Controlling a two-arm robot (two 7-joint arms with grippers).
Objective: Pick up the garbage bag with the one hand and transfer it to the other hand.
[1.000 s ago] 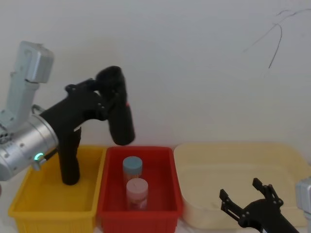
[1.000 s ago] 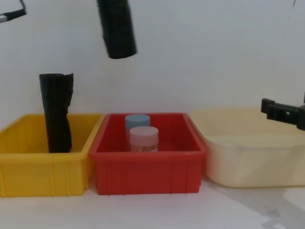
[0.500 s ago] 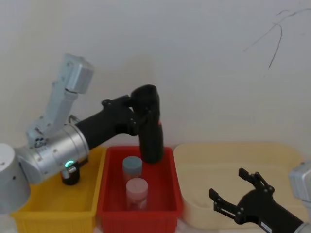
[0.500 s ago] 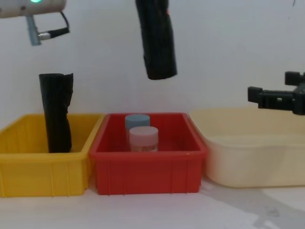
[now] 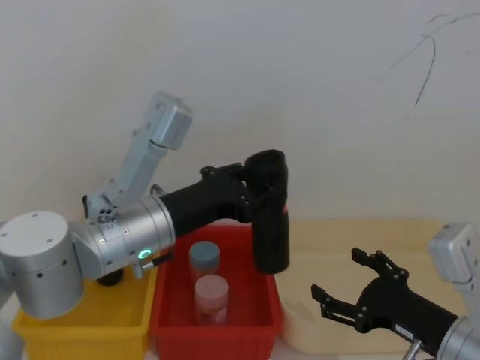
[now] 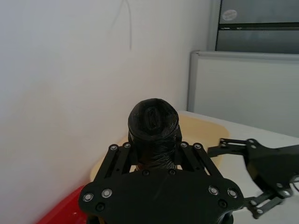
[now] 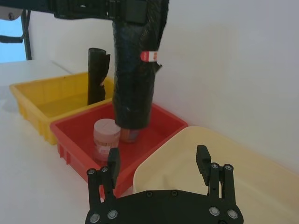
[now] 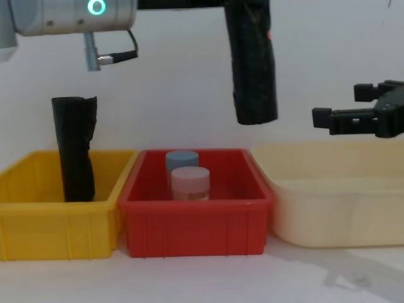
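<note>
Looking from chest view, you see the garbage bag [image 8: 252, 69] cut off at its top. L gripper [image 5: 259, 196] clamps it up high; R gripper [image 5: 336, 273] spread wide, empty, apart on its right.

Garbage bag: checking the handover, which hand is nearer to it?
Left. The left hand grips the garbage bag near its top; the right hand hovers open to its right, apart, over the cream tub.

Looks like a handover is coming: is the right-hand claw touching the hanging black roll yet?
Apart. The chest view shows bare wall between the garbage bag and the open right gripper. The left gripper holds the bag's upper part.
</note>
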